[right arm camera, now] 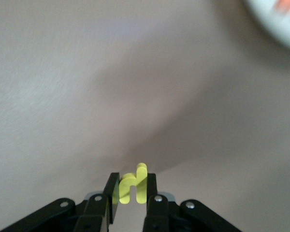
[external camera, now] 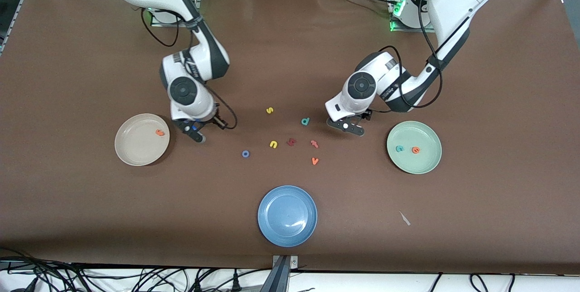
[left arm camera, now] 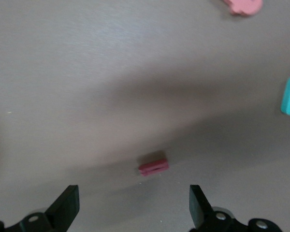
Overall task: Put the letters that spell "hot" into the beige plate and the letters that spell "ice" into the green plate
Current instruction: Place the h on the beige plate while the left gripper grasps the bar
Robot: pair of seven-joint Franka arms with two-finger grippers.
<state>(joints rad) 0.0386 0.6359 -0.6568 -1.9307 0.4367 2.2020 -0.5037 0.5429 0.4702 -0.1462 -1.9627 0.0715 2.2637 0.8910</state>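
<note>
A brown-covered table (external camera: pixel 90 33) carries two white Franka arms and three round shallow plates. The plain cream-beige plate (external camera: pixel 136 151) sits toward the right arm's end, the pale mint-green plate (external camera: pixel 417 165) toward the left arm's end, and a blue plate (external camera: pixel 287 216) lies between them, nearest the front camera. The right gripper (external camera: pixel 195 132) hangs over the table just beside the beige plate's rim, its claw pinched narrow on the tiny yellow foam "h" (right arm camera: pixel 133 186), which stands upright between the fingers. The left gripper (external camera: pixel 346 127) hovers low over the table between the loose letters and the green plate, claw spread wide and holding nothing, with the dark red foam bar "i" (left arm camera: pixel 153 166) lying on the table beneath it. An orange foam "t" (external camera: pixel 160 133) rests in the beige plate. A teal "c" (external camera: pixel 399 148) and an orange "e" (external camera: pixel 415 149) lie side by side in the green plate. The blue ring-shaped "o" (external camera: pixel 245 153) lies on the table, near a yellow "n" (external camera: pixel 273 144), a yellow "s" (external camera: pixel 269 110), a teal "d" (external camera: pixel 305 121), a chunky dark red letter (external camera: pixel 291 141) and an orange "v" (external camera: pixel 315 161).
</note>
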